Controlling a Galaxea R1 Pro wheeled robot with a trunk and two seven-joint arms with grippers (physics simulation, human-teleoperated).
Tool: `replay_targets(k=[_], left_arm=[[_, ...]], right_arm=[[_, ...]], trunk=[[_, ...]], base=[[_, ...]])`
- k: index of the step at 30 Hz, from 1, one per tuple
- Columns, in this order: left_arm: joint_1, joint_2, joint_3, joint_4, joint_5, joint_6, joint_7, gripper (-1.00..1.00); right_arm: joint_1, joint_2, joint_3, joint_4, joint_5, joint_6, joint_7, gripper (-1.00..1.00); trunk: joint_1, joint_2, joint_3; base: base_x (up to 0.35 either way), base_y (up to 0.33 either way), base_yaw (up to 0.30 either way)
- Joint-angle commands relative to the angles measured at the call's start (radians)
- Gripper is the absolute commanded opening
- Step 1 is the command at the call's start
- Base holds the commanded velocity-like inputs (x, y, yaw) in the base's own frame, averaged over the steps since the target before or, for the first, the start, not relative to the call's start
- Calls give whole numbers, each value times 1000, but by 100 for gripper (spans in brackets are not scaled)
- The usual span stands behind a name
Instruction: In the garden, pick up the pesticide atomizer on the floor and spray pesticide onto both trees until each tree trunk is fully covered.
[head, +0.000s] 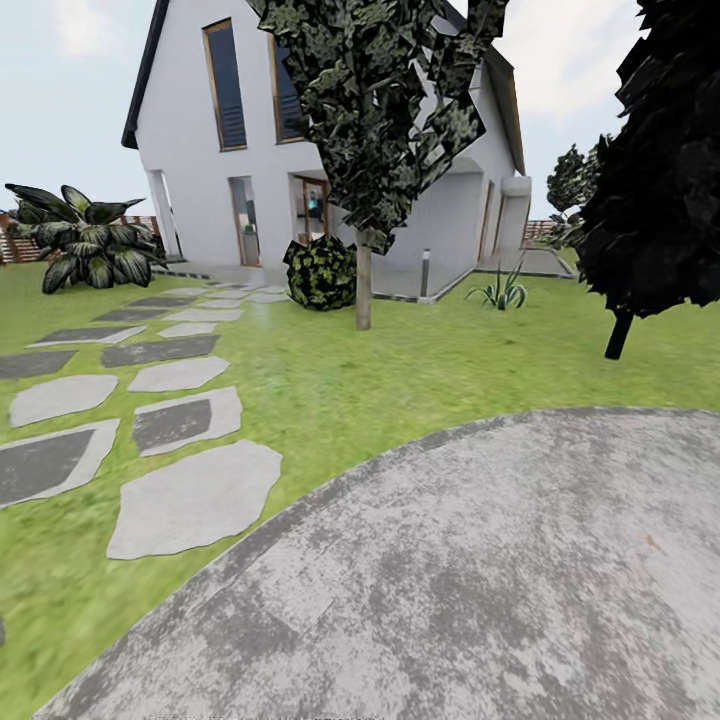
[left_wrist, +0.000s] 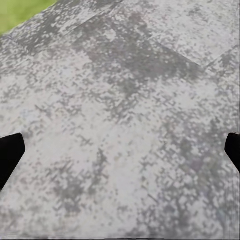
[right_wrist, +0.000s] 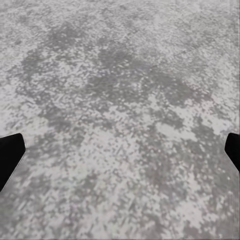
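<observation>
Head view: a grey mottled paved patio (head: 480, 570) sweeps across from six to three o'clock; the green lawn (head: 400, 370) curves round its edge; irregular stepping stones (head: 180, 400) run from nine o'clock up towards the white house (head: 200, 130) at twelve. Dead centre, a thin pale-trunked tree (head: 363, 285) with dark mottled foliage stands beside a round bush (head: 321, 272); a black-leaved, thin-stemmed tree (head: 655, 180) fills three o'clock; a broad-leaved plant (head: 85, 245) sits at ten, a spiky grass tuft (head: 503, 292) at about two. A strip of brown fence (head: 15, 245) peeks out at nine. The atomizer and the thick-trunked trees are not to be found among what shows here.

Left wrist view: the left gripper (left_wrist: 120, 152) hangs over the patio paving, black fingertips (left_wrist: 10, 152) spread wide apart, nothing between them; a sliver of grass (left_wrist: 22, 11) at one corner.

Right wrist view: the right gripper (right_wrist: 120, 152) likewise, fingertips (right_wrist: 10, 152) far apart above bare grey paving (right_wrist: 120, 100).
</observation>
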Motion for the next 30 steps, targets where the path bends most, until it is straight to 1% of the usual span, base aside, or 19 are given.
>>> replay_targets(k=[1, 11, 22, 30], left_arm=[[0, 0, 0, 0, 1, 0, 0, 100], [0, 1, 0, -2, -2, 0, 8, 100], [0, 1, 0, -2, -2, 0, 9, 100], [0, 1, 0, -3, -2, 0, 9, 100]], right_arm=[[0, 0, 0, 0, 1, 0, 0, 100], [0, 1, 0, 0, 3, 0, 0, 100], [0, 2, 0, 0, 3, 0, 0, 100], [0, 2, 0, 0, 3, 0, 0, 100]], trunk=[[4, -7, -4], [42, -77, -44], [84, -154, -92], [84, -154, -103]], base=[[0, 0, 281], [0, 0, 256], [0, 0, 187], [0, 0, 160]])
